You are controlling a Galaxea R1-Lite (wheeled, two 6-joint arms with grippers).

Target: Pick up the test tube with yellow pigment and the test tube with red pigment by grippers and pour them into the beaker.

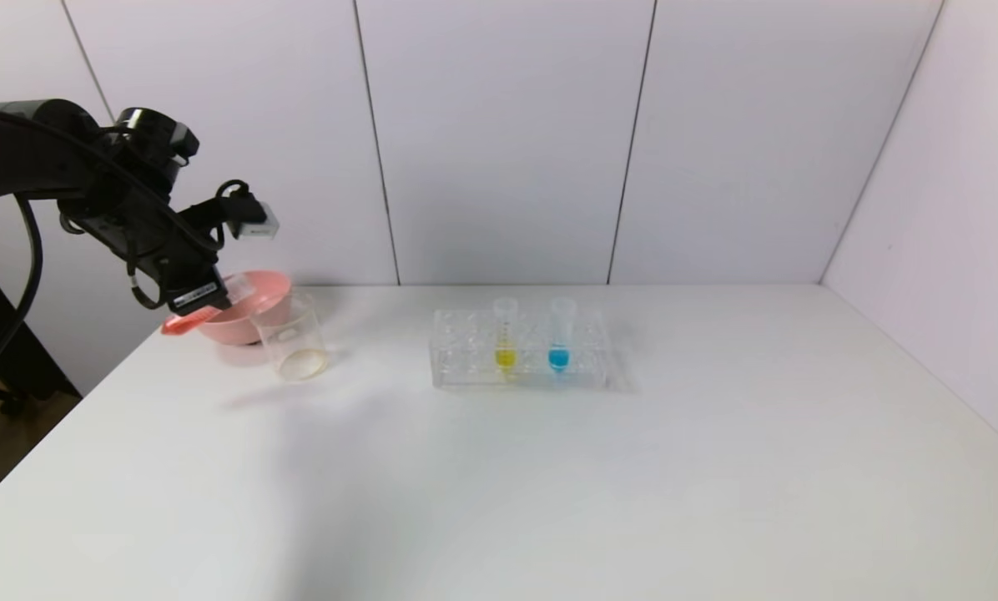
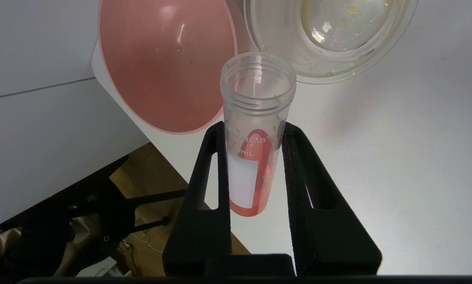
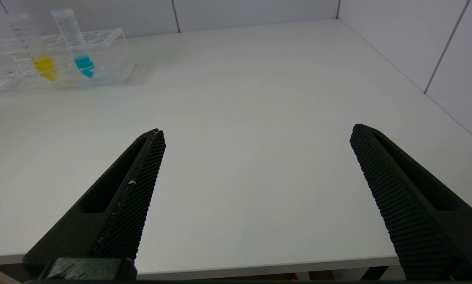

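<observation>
Clamped between the left gripper's [image 2: 255,173] closed fingers, the test tube with red pigment [image 2: 255,130] is held tilted near the beaker [image 1: 293,337]. Its mouth should be centred over the beaker's rim, not the pink bowl [image 1: 249,321]. The right gripper [image 3: 255,173] is parked open.

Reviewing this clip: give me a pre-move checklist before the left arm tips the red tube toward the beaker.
1. Left gripper clamped on the test tube with red pigment: ok.
2. Tube mouth open: ok.
3. Tube mouth over the beaker: not ok; it sits between the beaker and pink bowl.
4. Beaker upright: ok.
5. Test tube with yellow pigment in rack: ok.
6. Right gripper open, away: ok.
</observation>
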